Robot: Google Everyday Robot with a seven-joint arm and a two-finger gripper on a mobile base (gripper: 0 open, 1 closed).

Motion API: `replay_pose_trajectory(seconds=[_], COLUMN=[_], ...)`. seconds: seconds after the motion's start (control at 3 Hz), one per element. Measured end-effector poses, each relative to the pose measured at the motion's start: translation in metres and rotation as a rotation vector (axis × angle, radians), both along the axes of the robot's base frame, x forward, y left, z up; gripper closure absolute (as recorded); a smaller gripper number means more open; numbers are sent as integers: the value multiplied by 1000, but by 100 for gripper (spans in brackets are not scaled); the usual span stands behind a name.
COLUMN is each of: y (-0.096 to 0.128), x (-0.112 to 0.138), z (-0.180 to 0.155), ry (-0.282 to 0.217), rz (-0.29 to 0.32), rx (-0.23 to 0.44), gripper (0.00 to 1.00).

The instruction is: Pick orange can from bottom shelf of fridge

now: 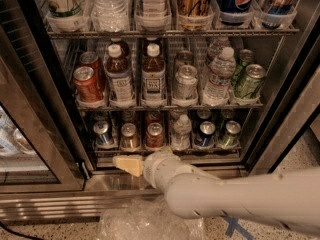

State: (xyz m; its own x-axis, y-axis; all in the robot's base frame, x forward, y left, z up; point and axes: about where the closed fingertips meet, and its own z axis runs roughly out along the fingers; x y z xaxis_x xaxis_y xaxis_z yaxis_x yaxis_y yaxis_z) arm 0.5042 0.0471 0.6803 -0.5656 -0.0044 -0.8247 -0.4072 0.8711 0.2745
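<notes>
The orange can stands upright in the front row of the bottom shelf, second from the left, between a blue-and-silver can and a red can. The fridge is open, with its glass door swung out to the left. My gripper, cream-coloured, points left in front of the steel base, just below the shelf's front edge and right under the orange can. It holds nothing. The white arm reaches in from the lower right.
A small water bottle, a blue can and a green can fill the rest of the bottom row. The shelf above holds bottles and bigger cans. Crumpled clear plastic lies on the floor under the arm.
</notes>
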Motion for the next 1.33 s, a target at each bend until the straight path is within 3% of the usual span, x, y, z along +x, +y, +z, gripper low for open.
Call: replay_pose_trajectory(seconds=[0.33,0.67,1.0,1.33], y=[26,46,45,36], x=[45,76,72,81], z=[-23,-26,-24,-8], ry=[-36,-121,-171,-233], rz=[-63,-99,-182,-226], rx=[40,48,76,88], gripper=[0,0,0,0])
